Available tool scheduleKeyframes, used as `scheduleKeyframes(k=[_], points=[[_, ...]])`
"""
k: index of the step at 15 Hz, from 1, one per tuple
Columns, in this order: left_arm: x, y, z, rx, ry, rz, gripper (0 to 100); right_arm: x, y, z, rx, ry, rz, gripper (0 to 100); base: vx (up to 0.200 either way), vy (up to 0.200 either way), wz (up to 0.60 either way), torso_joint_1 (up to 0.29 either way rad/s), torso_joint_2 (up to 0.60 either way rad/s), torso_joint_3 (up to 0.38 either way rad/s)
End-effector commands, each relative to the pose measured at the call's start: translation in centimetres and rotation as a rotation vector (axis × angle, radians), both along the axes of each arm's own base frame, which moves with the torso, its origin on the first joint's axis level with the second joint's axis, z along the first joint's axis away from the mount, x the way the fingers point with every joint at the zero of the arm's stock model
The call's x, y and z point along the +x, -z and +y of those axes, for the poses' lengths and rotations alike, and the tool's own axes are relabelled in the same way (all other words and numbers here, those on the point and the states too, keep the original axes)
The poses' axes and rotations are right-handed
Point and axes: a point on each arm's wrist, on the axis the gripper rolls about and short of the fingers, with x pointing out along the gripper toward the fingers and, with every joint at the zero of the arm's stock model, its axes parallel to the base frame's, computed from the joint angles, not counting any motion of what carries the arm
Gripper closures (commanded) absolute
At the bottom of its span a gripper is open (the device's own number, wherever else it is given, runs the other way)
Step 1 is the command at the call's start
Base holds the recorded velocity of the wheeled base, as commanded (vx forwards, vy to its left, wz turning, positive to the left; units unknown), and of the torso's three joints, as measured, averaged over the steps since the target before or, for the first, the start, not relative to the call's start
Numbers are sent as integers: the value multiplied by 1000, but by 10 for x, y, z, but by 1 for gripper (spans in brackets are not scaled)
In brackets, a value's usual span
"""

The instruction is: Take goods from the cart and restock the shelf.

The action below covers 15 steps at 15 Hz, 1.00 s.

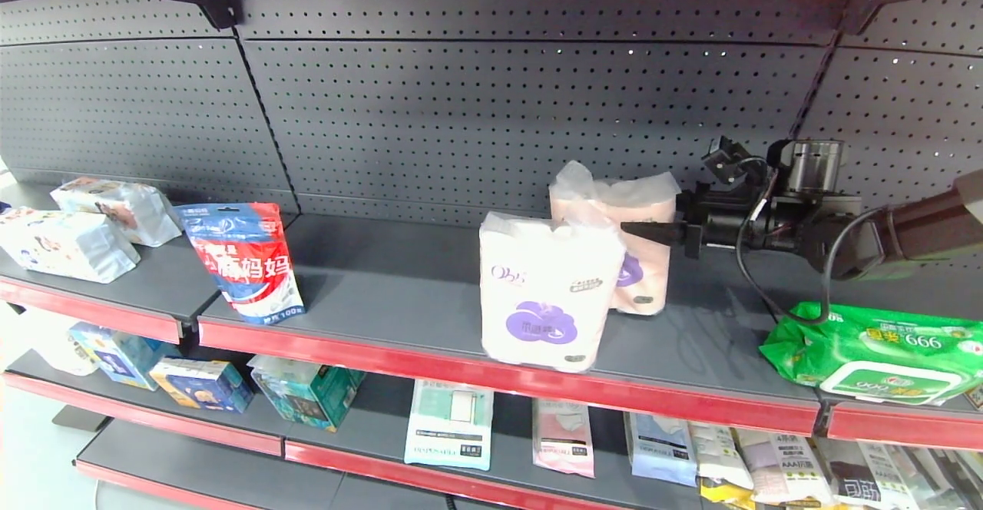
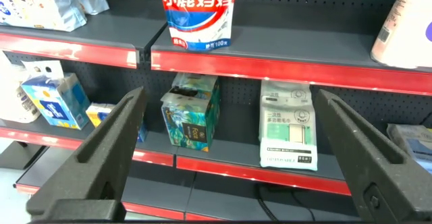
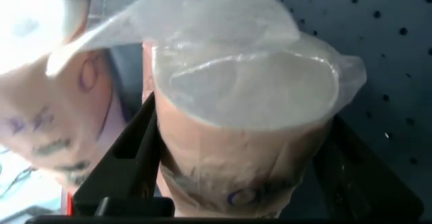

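the rear pack of toilet rolls [image 1: 614,199] stands upright towards the back of the middle shelf [image 1: 399,279], close to the pegboard wall [image 1: 491,110] and to the right of the shelf's middle. the right pincer [image 1: 631,227] has it about halfway up, coming in level from the right. in the right wrist view its two dark fingers [image 3: 128,163] sit against opposite sides of the pack with the loose plastic wrap bulging above them, so it is closed onto the pack rather than gaping. a side grip at mid-height probably keeps a soft, tall pack from tipping as it is set deep on the shelf.

a front pack of toilet rolls [image 1: 547,291] stands at the shelf's front edge, just ahead and to the left, overlapping the rear one. this looks like a row built back to front.

the left pincer [image 2: 231,99] is wide open and holds nothing. it faces the lower shelves, where a teal box [image 2: 192,113] and a white packet [image 2: 288,126] stand.

further out, a red and blue pouch [image 1: 244,260] stands near the shelf's left front corner, and a green pack of wipes [image 1: 875,349] lies flat at the right end.

the front pack hides the rear pack's lower left part, and the pincer's far finger is behind the pack in the head view. whether the pack's weight is fully on the shelf is hard to tell.
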Motion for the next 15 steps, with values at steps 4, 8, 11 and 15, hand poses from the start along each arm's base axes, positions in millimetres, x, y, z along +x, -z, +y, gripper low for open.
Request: scheduleKeyframes(k=[4,8,11,15], points=[[0,0,0,0,-1,0,0,1,5,-14,-30,-41,-68,100,0,0,0,0,0,0],[0,0,0,0,-1,0,0,4,9,-16,-59,-48,-112,100,0,0,0,0,0,0],[0,0,0,0,-1,0,0,9,10,-8,-56,-70,-117,100,0,0,0,0,0,0],[0,0,0,0,-1,0,0,11,7,2,-50,-91,-124,100,0,0,0,0,0,0]])
